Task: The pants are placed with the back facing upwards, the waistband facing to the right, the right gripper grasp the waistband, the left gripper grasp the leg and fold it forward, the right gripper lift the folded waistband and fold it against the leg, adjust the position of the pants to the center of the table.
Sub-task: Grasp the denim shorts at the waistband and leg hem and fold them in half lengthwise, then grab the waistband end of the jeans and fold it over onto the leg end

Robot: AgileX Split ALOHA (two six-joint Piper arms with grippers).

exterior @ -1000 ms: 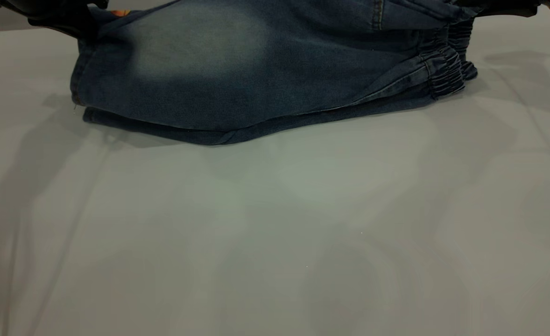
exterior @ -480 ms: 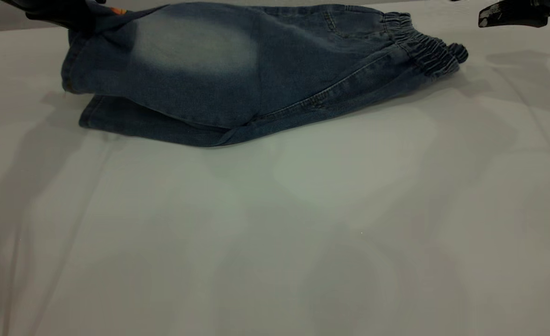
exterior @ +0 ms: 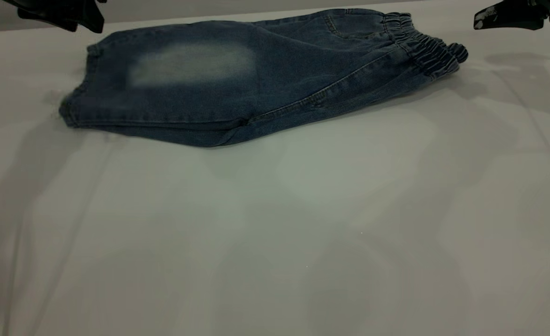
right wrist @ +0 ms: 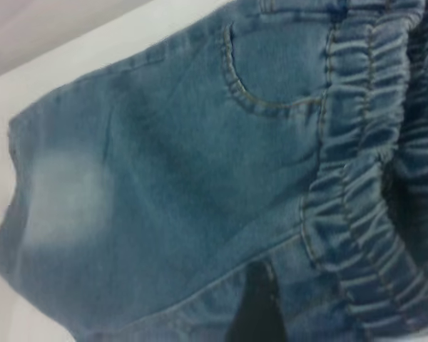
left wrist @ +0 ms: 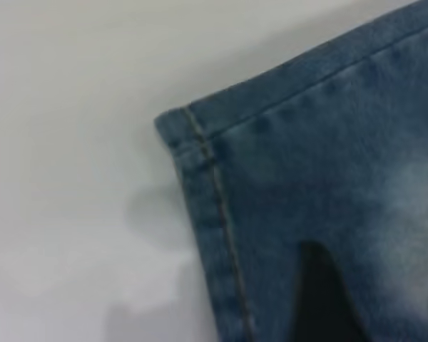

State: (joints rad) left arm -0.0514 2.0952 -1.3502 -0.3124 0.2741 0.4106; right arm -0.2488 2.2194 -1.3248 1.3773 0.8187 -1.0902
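- Exterior view: the denim pants [exterior: 256, 79] lie folded lengthwise on the white table [exterior: 275, 233], across the upper part of the frame, elastic waistband [exterior: 426, 46] at the upper right, leg hem [exterior: 74, 102] at the left. The left gripper [exterior: 65, 14] hangs at the upper left corner and the right gripper [exterior: 513, 14] at the upper right, both clear of the cloth.
- Left wrist view: the hem corner [left wrist: 189, 132] sits mid-frame, flat on the table; one dark fingertip [left wrist: 321, 299] shows at the bottom with no cloth pinched, jaws spread.
- Right wrist view: waistband [right wrist: 364, 178] and front pocket [right wrist: 271, 64] fill the right side; a dark fingertip [right wrist: 257, 306] at the bottom edge. Whether these jaws are released I cannot tell.
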